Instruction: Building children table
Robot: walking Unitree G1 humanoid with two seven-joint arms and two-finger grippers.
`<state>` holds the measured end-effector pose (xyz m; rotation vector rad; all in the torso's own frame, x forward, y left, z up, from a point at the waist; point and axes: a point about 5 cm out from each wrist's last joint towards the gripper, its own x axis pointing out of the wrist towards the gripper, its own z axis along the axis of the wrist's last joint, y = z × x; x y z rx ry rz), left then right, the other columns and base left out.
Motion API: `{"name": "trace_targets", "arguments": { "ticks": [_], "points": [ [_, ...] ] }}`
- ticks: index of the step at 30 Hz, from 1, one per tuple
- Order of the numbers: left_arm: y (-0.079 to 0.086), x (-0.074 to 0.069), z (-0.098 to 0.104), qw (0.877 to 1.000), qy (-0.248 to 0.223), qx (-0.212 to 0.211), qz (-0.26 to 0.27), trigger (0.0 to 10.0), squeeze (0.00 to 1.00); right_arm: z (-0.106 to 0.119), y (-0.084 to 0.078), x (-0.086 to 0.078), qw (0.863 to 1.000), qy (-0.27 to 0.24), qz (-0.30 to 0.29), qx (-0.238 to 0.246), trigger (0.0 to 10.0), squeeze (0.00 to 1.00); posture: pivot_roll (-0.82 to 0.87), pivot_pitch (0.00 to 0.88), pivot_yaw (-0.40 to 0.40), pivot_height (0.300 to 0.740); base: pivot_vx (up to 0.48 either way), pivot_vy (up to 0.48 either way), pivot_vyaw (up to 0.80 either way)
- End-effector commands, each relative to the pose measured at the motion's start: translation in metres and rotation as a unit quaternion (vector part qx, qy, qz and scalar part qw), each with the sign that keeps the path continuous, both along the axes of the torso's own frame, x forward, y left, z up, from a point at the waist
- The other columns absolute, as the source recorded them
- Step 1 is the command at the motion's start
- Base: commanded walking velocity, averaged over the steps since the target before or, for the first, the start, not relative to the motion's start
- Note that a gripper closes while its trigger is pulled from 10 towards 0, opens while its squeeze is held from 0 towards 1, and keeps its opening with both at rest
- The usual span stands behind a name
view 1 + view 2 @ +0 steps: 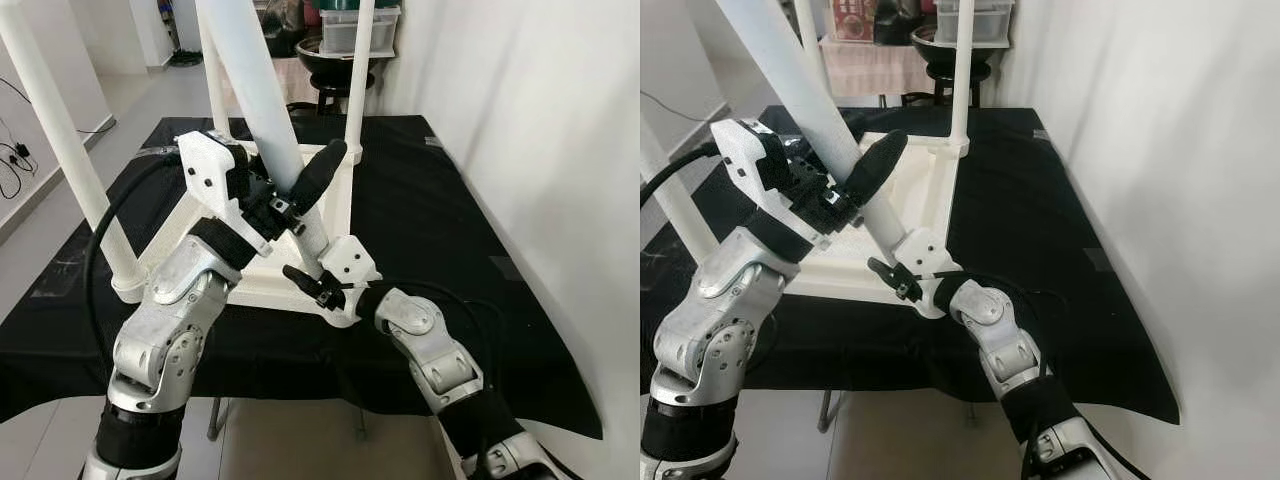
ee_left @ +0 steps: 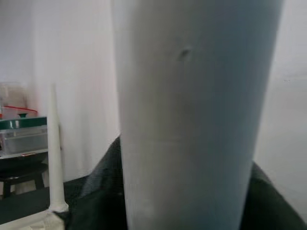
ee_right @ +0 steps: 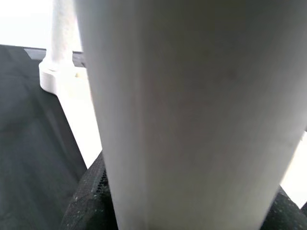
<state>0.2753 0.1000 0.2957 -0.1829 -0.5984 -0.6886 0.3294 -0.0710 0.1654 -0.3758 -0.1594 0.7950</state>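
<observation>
Children's table (image 1: 300,270) lies upturned on black cloth (image 1: 420,220) beside a white wall (image 1: 540,120), both end effectors gripping one leg (image 1: 255,90).

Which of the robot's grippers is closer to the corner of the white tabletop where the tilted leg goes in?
Right. The right gripper holds the tilted leg just above that corner; the left gripper grips the leg higher up.

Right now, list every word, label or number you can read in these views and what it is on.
None can be read.
The box on the far shelf carries red print, too small and blurred to read.
The white table leg, both claws and the black cloth carry no text.
</observation>
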Motion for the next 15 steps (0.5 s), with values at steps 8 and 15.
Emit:
{"name": "trace_targets", "arguments": {
  "ticks": [8,15],
  "points": [
    [-0.005,-0.006,-0.011,0.996,0.018,0.036,-0.086,0.0,0.00,0.015,0.003,0.003,0.999,-0.027,0.023,0.019,10.0,0.08,-0.08,0.000,0.013,0.740,0.000,0.000,0.00],
    [-0.007,-0.034,-0.027,0.950,0.011,0.160,-0.269,0.0,0.00,0.026,0.017,-0.006,0.986,-0.004,0.164,0.033,10.0,1.00,-0.07,0.000,0.011,0.740,0.000,0.000,0.00]
  ]
}}
